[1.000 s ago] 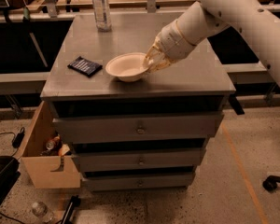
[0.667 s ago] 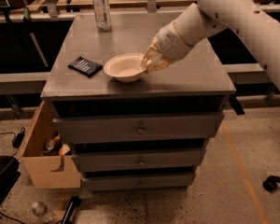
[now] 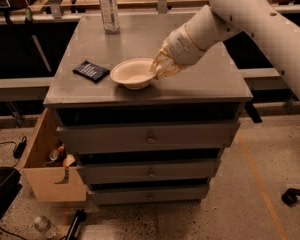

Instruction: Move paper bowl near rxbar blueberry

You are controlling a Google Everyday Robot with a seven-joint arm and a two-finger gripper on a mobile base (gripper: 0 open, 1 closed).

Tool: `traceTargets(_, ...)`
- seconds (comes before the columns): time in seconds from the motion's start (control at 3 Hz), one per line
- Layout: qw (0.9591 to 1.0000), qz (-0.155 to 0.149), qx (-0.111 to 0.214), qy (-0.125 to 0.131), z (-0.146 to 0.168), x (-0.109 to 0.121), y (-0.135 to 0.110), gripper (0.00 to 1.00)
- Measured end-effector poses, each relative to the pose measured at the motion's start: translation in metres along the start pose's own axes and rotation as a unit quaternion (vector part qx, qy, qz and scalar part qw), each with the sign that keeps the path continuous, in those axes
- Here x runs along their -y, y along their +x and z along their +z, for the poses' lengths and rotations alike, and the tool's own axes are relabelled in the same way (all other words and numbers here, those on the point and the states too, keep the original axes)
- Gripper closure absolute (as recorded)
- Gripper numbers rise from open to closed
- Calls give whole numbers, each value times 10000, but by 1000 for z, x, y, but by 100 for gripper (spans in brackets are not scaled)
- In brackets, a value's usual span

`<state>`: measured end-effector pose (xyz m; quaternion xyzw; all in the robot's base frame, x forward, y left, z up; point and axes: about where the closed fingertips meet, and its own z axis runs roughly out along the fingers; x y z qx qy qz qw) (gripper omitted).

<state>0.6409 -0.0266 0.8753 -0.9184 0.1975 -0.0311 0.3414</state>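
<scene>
We see a grey bench (image 3: 200,84) with drawers (image 3: 150,136) under its flat top. The paper bowl (image 3: 131,73) is on the front part of the bench top, a bit left of the middle. It is round and cream-white, and its open side faces up. We cannot tell if its bottom sits flat on the bench or is lifted a tiny bit. The pincer (image 3: 156,67) is at the right edge of the bowl. It is opening and letting go of the bowl's rim, with one tan finger inside the rim and one outside. The big white arm (image 3: 250,14) comes down to it from the top right corner. The rxbar blueberry (image 3: 91,71) lies flat on the bench, just to the left of the bowl. It is a small dark wrapper with pale lines on it. The bowl and the wrapper are near each other but do not touch, and we see a strip of bare bench between them. A clear water bottle (image 3: 108,8) stands upright at the back of the bench, well apart from the bowl and the wrapper. Down on the floor, to the left of the drawers, there is an open cardboard box (image 3: 52,181) with some things in it. Another small bottle (image 3: 42,226) lies on the floor near the bottom left corner.
</scene>
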Motion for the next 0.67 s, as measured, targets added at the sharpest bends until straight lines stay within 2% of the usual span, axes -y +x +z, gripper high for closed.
traceTargets(0.33,10000,-3,25,-8,3,0,-1,11)
traceTargets(0.67,10000,-6,45,-14,5,0,-1,0)
